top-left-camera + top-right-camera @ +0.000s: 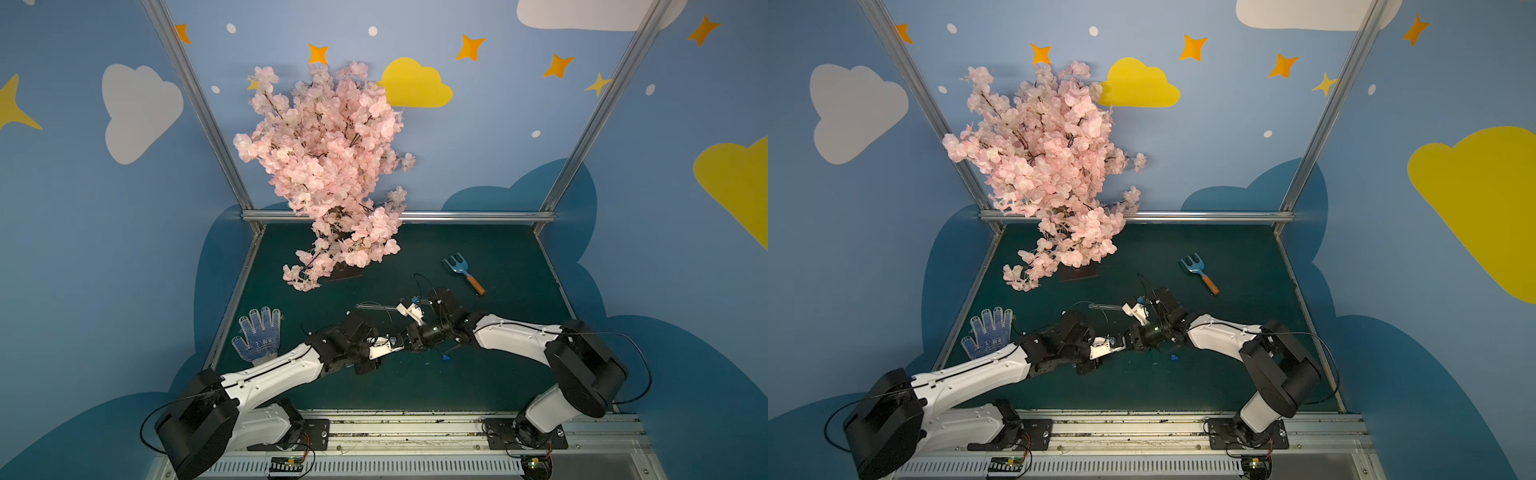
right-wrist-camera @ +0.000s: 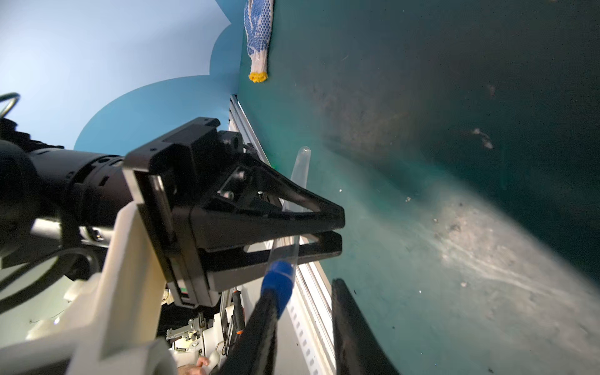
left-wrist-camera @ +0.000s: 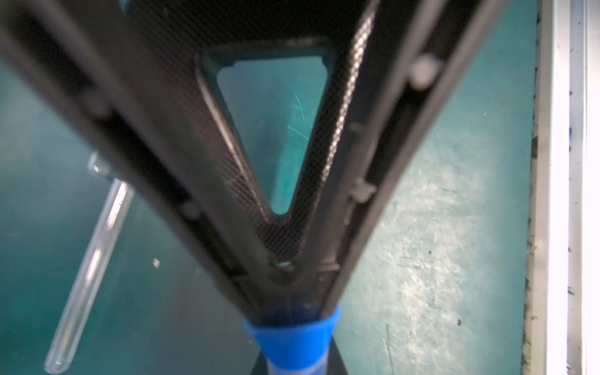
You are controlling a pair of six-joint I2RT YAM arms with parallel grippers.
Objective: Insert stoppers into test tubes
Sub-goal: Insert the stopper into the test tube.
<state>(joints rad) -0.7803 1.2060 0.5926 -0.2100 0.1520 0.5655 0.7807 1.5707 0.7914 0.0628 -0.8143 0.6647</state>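
Left gripper (image 2: 339, 232) is clamped tight across a clear test tube (image 2: 300, 168), holding it above the mat near the middle front, where the two arms meet. The tube's rounded end points away from the right gripper (image 2: 304, 290), which faces the tube's mouth with its jaws parted. One finger sits against the blue stopper (image 2: 279, 276) and the other stands clear of it. That stopper is in the mouth of the held tube, and the left wrist view shows it just past the pinched fingertips (image 3: 292, 337).

From where I stand, the dark green mat (image 1: 415, 386) fills the floor of the booth. At the back, left of centre, the pink blossom tree (image 1: 328, 166) leans over it. A white glove with blue dots (image 1: 257, 336) lies flat by the left edge, beside the left arm. Over on the right, well away from the grippers, is the blue toy rake with its orange handle (image 1: 461, 272).

A spare tube (image 3: 91, 256) lies on the mat beside the left gripper. A loose stopper (image 1: 446, 358) sits on the mat just in front of the right wrist, showing in both top views (image 1: 1174, 357).
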